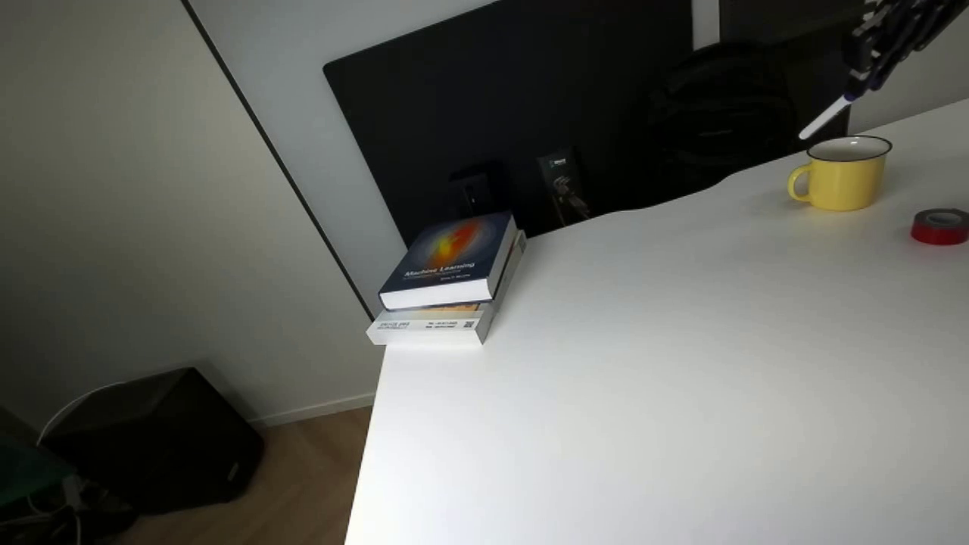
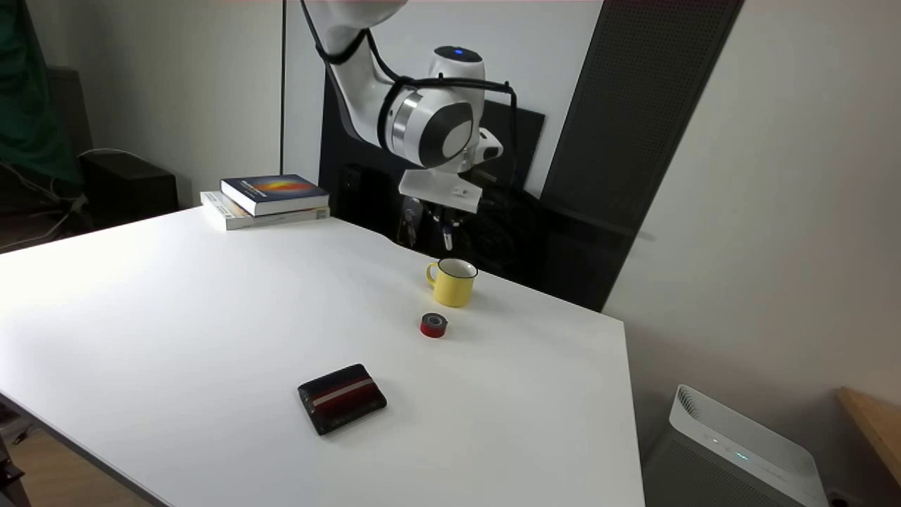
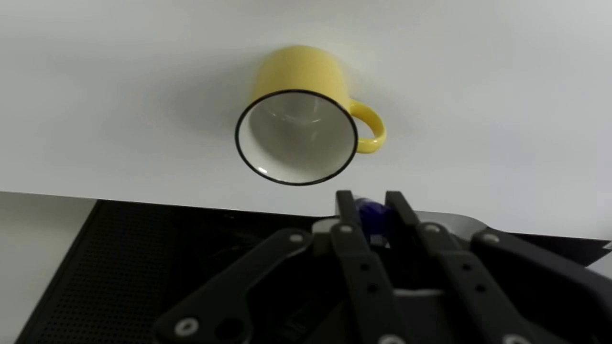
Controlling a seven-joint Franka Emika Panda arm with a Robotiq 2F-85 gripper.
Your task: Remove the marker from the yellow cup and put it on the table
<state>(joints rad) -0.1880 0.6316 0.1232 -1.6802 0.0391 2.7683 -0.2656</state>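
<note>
Marker [image 1: 825, 117], slim and white with a blue-purple cap end, hangs in mid-air from the black two-fingered gripper [image 3: 369, 200], whose jaws are narrow and pinch that cap. In an exterior view its pale tip slants toward eight o'clock, near but apart from the rim of the squat yellow cup [image 1: 844, 182] with dark lip and side handle; lifting out looks done, so carrying it off seems the step in hand. Raise it a little first, since a low sweep could clip rim or handle. In an exterior view, head from the cup toward nine o'clock over the smooth white table [image 2: 317, 296], between the stack of thick books [image 2: 271, 201] at ten and the flat, dark, striped wallet-like thing [image 2: 341, 401] near half past seven. Well inside the edge, lower until the tip touches, tilt the barrel nearly flat, then part the fingers slowly: a round barrel may roll.
</note>
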